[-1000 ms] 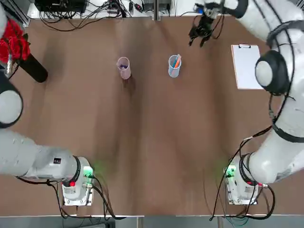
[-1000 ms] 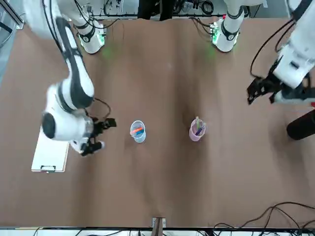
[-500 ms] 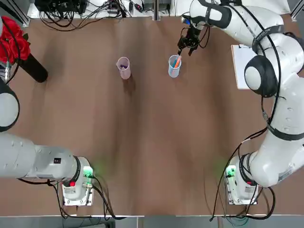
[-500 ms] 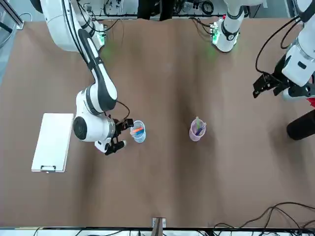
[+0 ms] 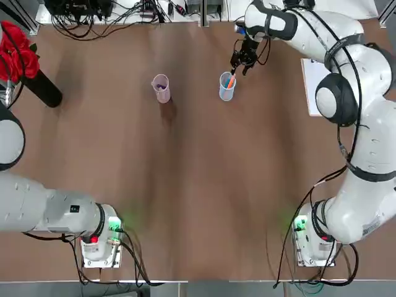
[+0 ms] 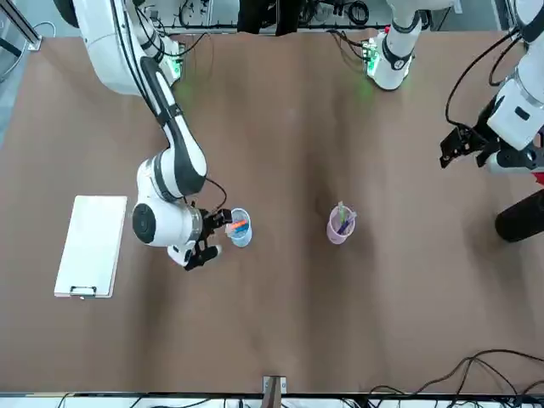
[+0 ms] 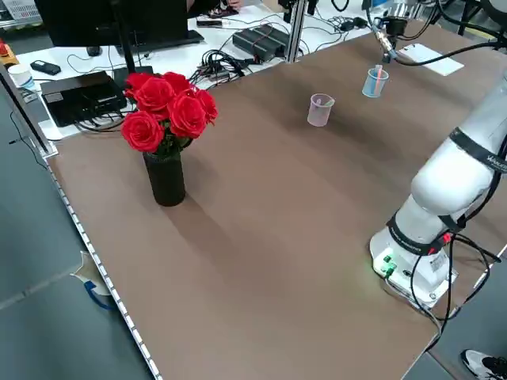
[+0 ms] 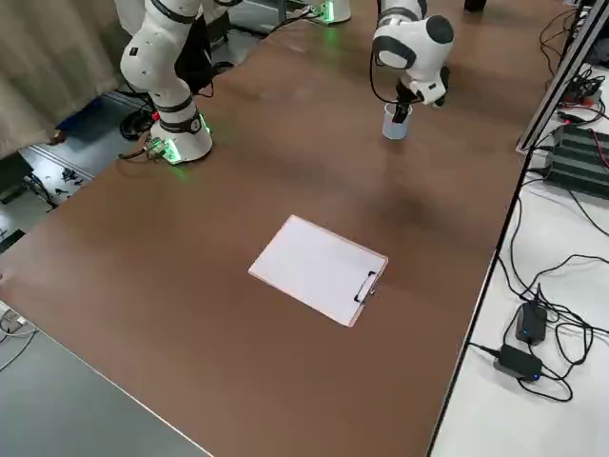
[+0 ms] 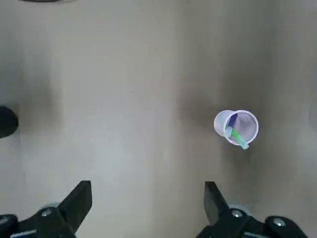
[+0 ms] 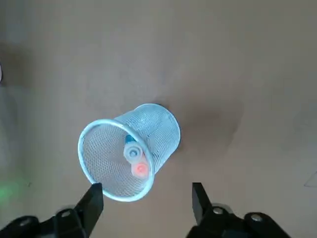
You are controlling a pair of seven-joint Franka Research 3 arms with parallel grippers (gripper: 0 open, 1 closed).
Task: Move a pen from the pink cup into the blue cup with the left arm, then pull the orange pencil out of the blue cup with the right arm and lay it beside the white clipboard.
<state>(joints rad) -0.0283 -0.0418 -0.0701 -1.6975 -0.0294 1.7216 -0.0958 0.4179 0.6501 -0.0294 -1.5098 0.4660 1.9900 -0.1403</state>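
Observation:
The blue cup (image 5: 227, 86) stands mid-table at the far side, with the orange pencil (image 10: 140, 169) and a light-blue pen (image 10: 132, 151) upright in it. My right gripper (image 5: 242, 59) hangs open just beyond the cup and above its rim, fingers (image 10: 92, 200) apart with nothing between them. The pink cup (image 5: 161, 88) stands to the left of the blue one and holds a green pen (image 9: 238, 138) and a darker one. My left gripper (image 6: 463, 147) hovers open high over the table's left part, away from both cups. The white clipboard (image 8: 319, 268) lies flat at the far right.
A black vase of red roses (image 7: 166, 111) stands near the far left corner. Cables and power gear (image 8: 580, 148) lie beyond the table's far edge. Bare brown tabletop (image 5: 198, 179) stretches between the cups and the arm bases.
My right gripper swung from near the clipboard leftward to the blue cup, and its fingers narrowed somewhat. The left gripper drifted slightly; both cups stayed put.

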